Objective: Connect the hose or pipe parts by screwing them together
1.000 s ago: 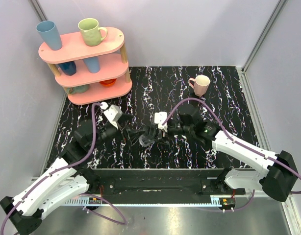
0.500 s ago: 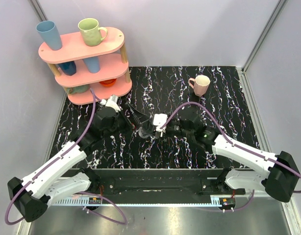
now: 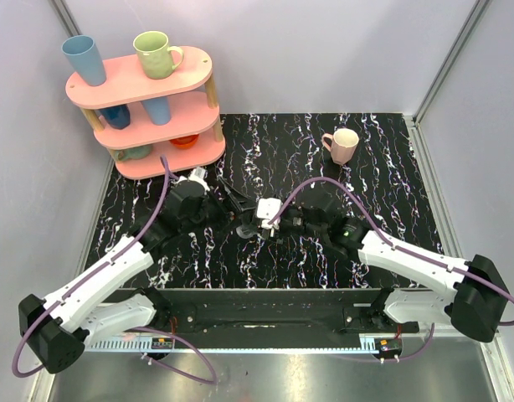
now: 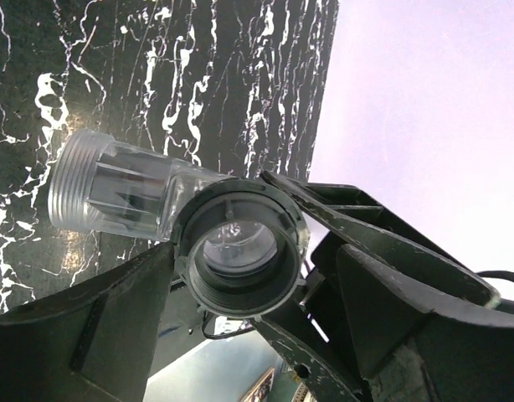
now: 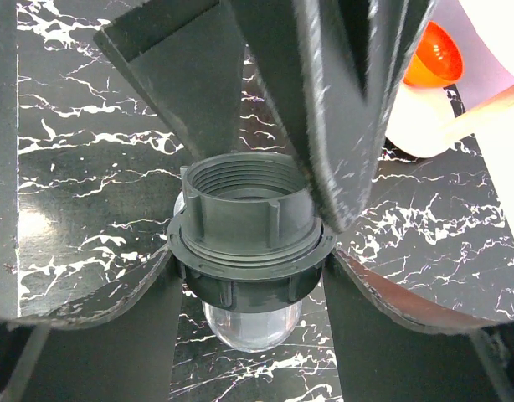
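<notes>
Right tool [image 5: 251, 255]: is gripping the ring fitting [image 5: 249, 222] by its flanged collar, with one finger pressing in on each side.
Left tool [image 4: 255, 251]: is reaching in from the opposite side, with its fingers standing apart on either side of the fitting's threaded neck. Whether they are pressing on it cannot be told.
Ring fitting: is sitting on one end of the translucent tube [image 4: 115, 180], with its open mouth facing the left wrist camera and the clear tube wall showing through the bore.
Translucent tube: is lying between both tools over the middle of the tabletop [image 3: 391, 159], with its free threaded end pointing sideways, away from the fitting. Whether it is touching the surface cannot be told.
Arms: are both stretching from the near edge toward the centre, with purple cables [image 3: 161, 218] looping along them.
Tabletop: is showing black with white veining and is carrying a pink mug [image 3: 344, 144] at the far right, well apart from the tools.
Shelf [image 3: 140, 84]: is standing at the far left corner, pink and three-tiered, and is carrying a green mug [image 3: 155, 53] and a blue cup [image 3: 83, 59] on its top tier.
</notes>
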Robot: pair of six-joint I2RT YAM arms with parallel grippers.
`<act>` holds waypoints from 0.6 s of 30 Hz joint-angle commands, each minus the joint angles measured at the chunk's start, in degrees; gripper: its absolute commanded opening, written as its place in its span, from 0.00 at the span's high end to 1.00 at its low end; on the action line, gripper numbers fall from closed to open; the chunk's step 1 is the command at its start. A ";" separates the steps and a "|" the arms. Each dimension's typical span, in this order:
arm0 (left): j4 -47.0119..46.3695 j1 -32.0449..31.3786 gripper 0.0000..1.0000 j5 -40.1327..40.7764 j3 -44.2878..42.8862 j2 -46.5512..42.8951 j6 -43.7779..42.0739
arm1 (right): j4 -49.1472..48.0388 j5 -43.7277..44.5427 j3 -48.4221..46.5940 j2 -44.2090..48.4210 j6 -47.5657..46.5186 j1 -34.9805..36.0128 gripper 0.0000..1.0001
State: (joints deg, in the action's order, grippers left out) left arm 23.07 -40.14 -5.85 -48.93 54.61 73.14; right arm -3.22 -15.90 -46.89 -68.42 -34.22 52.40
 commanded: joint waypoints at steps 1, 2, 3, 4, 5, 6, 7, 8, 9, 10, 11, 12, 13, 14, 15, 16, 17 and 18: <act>-1.53 -0.11 0.19 -2.85 0.67 1.46 0.07 | -3.19 0.26 -1.71 -0.13 -0.50 0.60 1.00; -1.80 -0.20 0.23 -3.20 0.76 1.90 -0.54 | -2.84 0.00 -1.80 -0.22 -0.24 0.60 1.00; -2.24 -0.29 0.25 -3.47 0.76 1.99 -1.76 | -2.75 -0.18 -1.97 -0.31 -0.15 0.60 1.00; -2.85 -0.38 0.29 -3.56 0.76 2.08 -2.47 | -2.67 -0.36 -2.06 -0.22 0.03 0.60 1.00; -3.03 -0.46 0.38 -3.91 0.68 2.34 -3.18 | -2.40 -0.71 -2.06 -0.22 0.11 0.60 1.00; -3.03 -0.47 0.43 -4.00 0.50 2.52 -4.75 | -2.14 -1.06 -2.32 -0.13 0.20 0.60 1.00; -3.47 -0.47 0.45 -3.91 0.41 2.61 -5.81 | -1.88 -1.41 -2.50 -0.22 0.64 0.60 1.00; -3.82 -0.47 0.48 -4.08 0.41 2.61 -7.04 | -1.35 -2.28 -2.76 -0.22 0.99 0.60 1.00; -4.61 -0.47 0.58 -4.35 0.41 2.52 -10.70 | -1.09 -2.90 -3.11 -0.05 1.17 0.60 1.00; -7.31 -0.47 0.62 -4.70 0.59 2.26 -13.35 | -0.82 -3.86 -3.38 0.04 1.78 0.51 1.00; -9.60 -0.47 0.65 -5.83 0.93 1.99 -16.68 | -0.30 -5.79 -3.64 -0.04 2.13 0.51 1.00; -12.06 -0.47 0.75 -6.97 2.42 0.60 -25.25 | 0.32 -7.03 -4.51 -0.04 2.31 0.16 1.00; -18.26 -0.47 0.76 -8.29 3.74 -0.28 -29.51 | 1.02 -8.26 -5.22 -0.48 2.92 0.07 1.00; -22.59 -0.47 0.77 -13.79 5.58 -1.51 -33.99 | 2.85 -11.31 -5.92 -0.83 3.36 -0.28 1.00; -26.72 -0.47 0.77 -16.71 9.34 -2.65 -42.91 | 4.26 -12.82 -7.41 -1.18 4.15 -0.72 1.00; -32.94 -0.47 0.80 -18.92 11.12 -4.84 -47.17 | 5.50 -14.49 -8.03 -1.71 4.59 -1.16 1.00; -35.09 -0.47 0.82 -22.51 12.79 -5.73 -51.13 | 7.60 -18.95 -8.65 -1.89 4.77 -1.60 1.00; -36.24 -0.47 0.84 -24.11 14.63 -6.35 -59.09 | 8.40 -21.43 -9.44 -2.15 5.30 -2.04 1.00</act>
State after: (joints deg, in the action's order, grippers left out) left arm 7.31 -40.05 -15.88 -39.62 52.12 41.82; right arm 4.25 -22.06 -50.30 -69.78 -32.45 50.94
